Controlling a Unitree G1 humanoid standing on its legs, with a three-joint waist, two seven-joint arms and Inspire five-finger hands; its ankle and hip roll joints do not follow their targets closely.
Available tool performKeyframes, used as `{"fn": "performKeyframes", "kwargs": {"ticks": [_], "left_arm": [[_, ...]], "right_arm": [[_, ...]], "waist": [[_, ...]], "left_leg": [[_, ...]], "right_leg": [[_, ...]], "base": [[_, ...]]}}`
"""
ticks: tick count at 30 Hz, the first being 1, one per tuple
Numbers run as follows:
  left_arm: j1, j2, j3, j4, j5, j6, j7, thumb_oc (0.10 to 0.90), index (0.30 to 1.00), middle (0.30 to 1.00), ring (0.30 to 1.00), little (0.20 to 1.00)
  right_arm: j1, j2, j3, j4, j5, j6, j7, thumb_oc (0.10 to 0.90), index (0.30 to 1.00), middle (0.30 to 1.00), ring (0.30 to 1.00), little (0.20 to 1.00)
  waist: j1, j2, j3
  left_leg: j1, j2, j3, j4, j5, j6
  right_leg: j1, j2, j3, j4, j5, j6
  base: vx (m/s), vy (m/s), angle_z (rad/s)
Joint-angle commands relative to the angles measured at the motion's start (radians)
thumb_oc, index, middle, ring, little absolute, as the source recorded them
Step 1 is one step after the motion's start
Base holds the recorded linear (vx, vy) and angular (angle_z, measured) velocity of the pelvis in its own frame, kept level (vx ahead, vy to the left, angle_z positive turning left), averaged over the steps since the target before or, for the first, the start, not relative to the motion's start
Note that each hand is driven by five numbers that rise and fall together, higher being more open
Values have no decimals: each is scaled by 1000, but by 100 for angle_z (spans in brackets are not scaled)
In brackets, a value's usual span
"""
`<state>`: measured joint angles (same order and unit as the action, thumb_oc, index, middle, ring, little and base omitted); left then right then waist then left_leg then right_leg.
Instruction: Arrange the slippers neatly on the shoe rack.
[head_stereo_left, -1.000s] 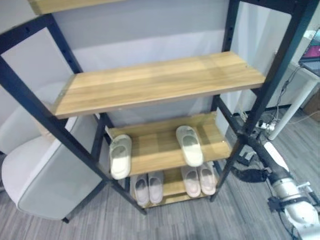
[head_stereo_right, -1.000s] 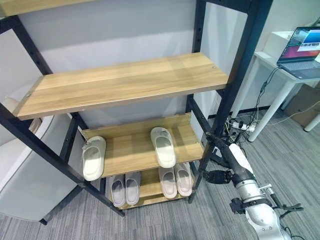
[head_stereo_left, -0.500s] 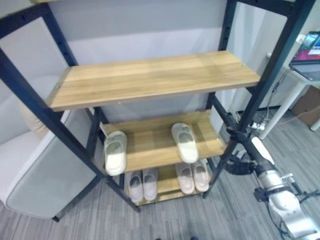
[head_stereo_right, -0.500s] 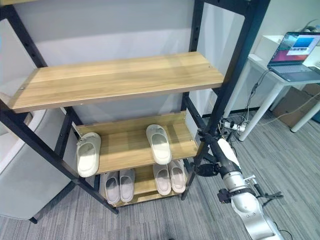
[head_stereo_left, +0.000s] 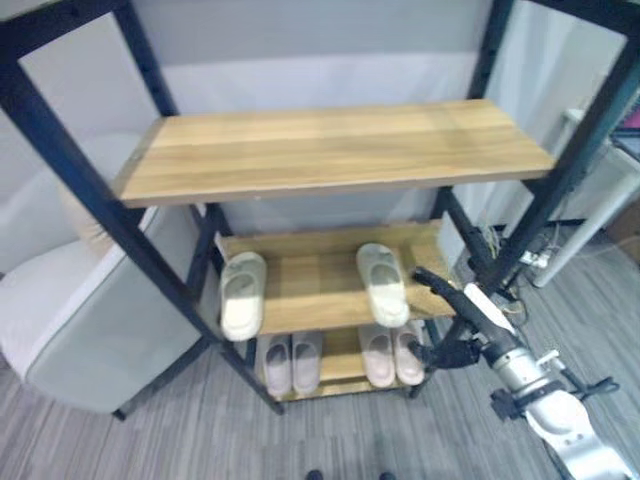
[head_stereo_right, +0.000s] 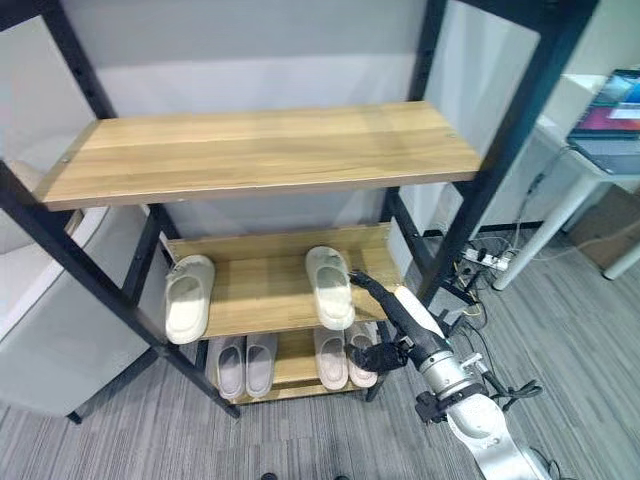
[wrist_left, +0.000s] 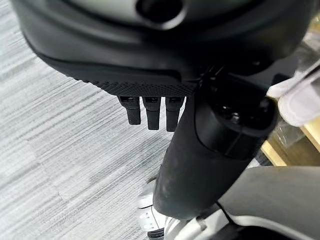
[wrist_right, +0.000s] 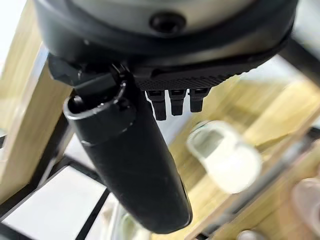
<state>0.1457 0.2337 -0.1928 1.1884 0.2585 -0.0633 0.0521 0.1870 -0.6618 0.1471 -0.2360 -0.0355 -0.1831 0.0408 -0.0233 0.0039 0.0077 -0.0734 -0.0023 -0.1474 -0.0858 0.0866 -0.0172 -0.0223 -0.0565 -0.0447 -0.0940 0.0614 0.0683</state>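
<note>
at the far left a pale grey chair (head_stereo_left: 90, 330) stands beside the shoe rack (head_stereo_left: 70, 190), whose black frame carries wooden shelves. the wide upper shelf (head_stereo_left: 330, 150) is bare. on the middle shelf (head_stereo_left: 310, 290) the left slipper (head_stereo_left: 242, 293) sits at the left end and the right slipper (head_stereo_left: 383, 283) sits toward the right end, well apart from each other, both pointing toward the back of the shelf. under them, on the bottom shelf (head_stereo_left: 342, 362), a left pair of slippers (head_stereo_left: 291, 362) and a right pair of slippers (head_stereo_left: 390, 353) each lie side by side, so that level looks tidy already.

judging by this, the lower level is done and the two slippers on the middle shelf are what is left: they are not yet brought together as a pair.

further right, the right hand (head_stereo_right: 372, 292) reaches in at the rack's right front post, near the right slipper and not touching it as far as can be seen. its wrist view shows the fingers straight and relaxed, grasping nothing, with that slipper beyond them. the left hand (wrist_left: 150, 107) shows in its own wrist view over the grey carpet floor (wrist_left: 55, 150), fingers released and holding nothing. at the far right stands a white tabletop (head_stereo_right: 585, 130) with a laptop (head_stereo_right: 612, 120) on it.
</note>
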Motion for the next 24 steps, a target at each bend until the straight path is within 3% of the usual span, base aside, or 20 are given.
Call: {"fn": "performKeyframes", "kwargs": {"ticks": [1, 6, 14, 18, 21, 24], "left_arm": [[-74, -1, -23, 1, -40, -25, -23, 800, 900, 900, 900, 900], [-86, -16, -52, -3, -39, -20, -10, 800, 900, 900, 900, 900], [-103, -22, -99, 12, -32, -24, 23, 800, 900, 900, 900, 900], [-84, -28, -94, 65, -11, -28, 47, 800, 900, 900, 900, 900], [-97, -9, -81, 82, -20, -26, 47, 800, 900, 900, 900, 900], [-109, -5, -75, 82, -35, -23, 52, 800, 900, 900, 900, 900]], "right_arm": [[-116, -11, -105, -165, 80, -106, 1, 800, 900, 900, 900, 900], [-171, -20, -93, -92, 59, -92, -35, 800, 900, 900, 900, 900], [-411, 6, 6, 132, -35, -63, -167, 800, 900, 900, 900, 900], [-441, 2, 5, 180, -52, -60, -214, 800, 900, 900, 900, 900], [-491, -34, 12, 285, -119, -18, -249, 800, 900, 900, 900, 900], [-496, -24, -20, 336, -108, 1, -292, 800, 900, 900, 900, 900]], "waist": [[28, -23, 20], [30, -31, 20], [77, -43, 48], [95, -49, 52], [119, -53, 68], [122, -52, 72]], "left_leg": [[72, 0, 12, -1, -115, 6], [80, 0, 15, -1, -121, 10], [39, -5, 0, -1, -108, 10], [20, -8, -11, -1, -101, 9], [-18, -13, -26, -1, -88, 6], [-42, -15, -31, -1, -81, 6]], "right_leg": [[3, -25, 13, 7, -56, 54], [8, -27, 16, 7, -57, 54], [-26, -31, 0, 7, -53, 52], [-39, -30, -9, 7, -51, 51], [-67, -31, -19, 7, -44, 50], [-89, -31, -24, 7, -41, 50]], "base": [[7, 9, 3], [28, -2, -3], [-14, 0, 3], [-22, -2, 23], [-44, -7, 15], [-26, 5, 12]]}}
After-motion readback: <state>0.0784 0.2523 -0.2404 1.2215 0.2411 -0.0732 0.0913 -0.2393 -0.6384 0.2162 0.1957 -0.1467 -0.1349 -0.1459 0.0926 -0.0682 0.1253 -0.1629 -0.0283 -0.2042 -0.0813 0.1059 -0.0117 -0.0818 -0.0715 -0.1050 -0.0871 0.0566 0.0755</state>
